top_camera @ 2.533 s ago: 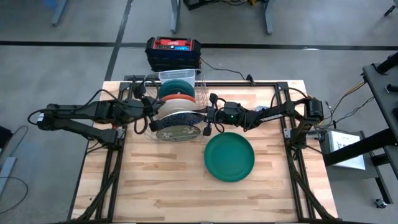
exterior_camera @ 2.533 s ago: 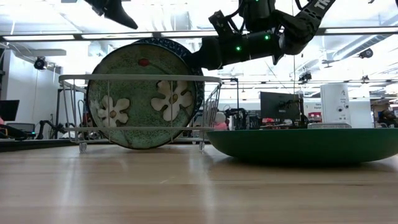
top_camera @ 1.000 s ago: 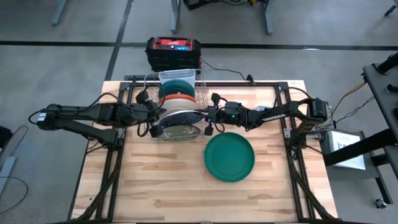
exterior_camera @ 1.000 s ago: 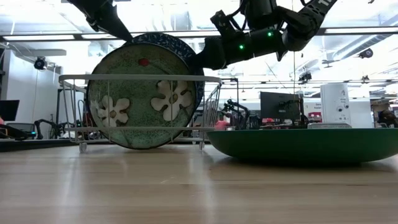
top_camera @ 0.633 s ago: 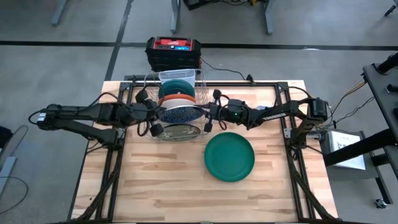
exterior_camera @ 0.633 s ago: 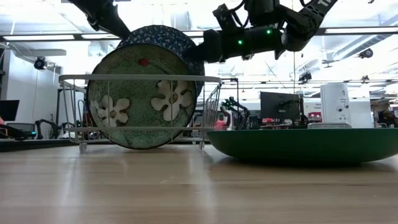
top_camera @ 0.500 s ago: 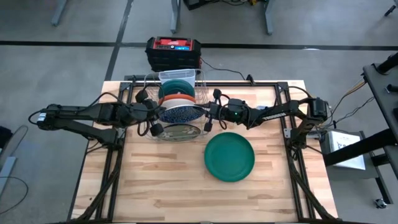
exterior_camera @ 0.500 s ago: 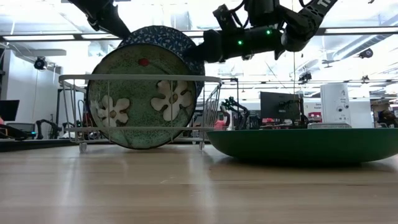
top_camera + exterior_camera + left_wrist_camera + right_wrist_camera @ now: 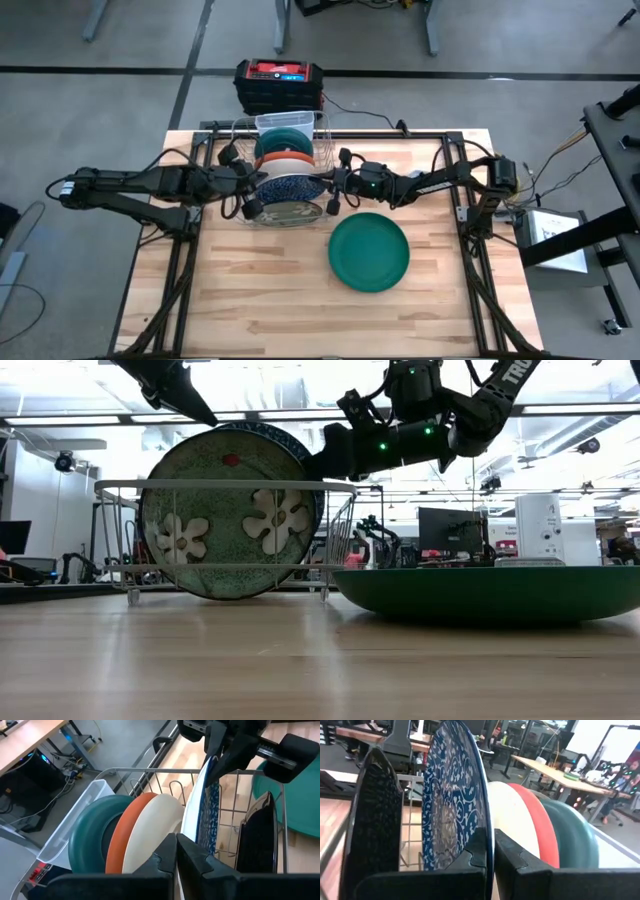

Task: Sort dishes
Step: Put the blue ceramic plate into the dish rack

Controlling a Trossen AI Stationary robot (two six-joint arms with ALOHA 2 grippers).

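Blue-and-white patterned plate (image 9: 452,795) stands upright in the rack (image 9: 322,150), both rims pinched: right claw (image 9: 490,851) and left claw (image 9: 176,854) are clamped on it.

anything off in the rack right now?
Nothing damaged or spilled. One oddity: both the left gripper and right gripper are shut on the same blue-and-white plate, which stands upright in the wire rack.

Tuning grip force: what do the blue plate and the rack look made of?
Blue plate: likely glazed ceramic, with a glossy face, a printed blue-and-white pattern and a thin hard rim. Melamine can't be ruled out. Rack: thin silver metal wire, probably chrome-plated or coated, smooth and light. Right fingers pinch the plate's rim.
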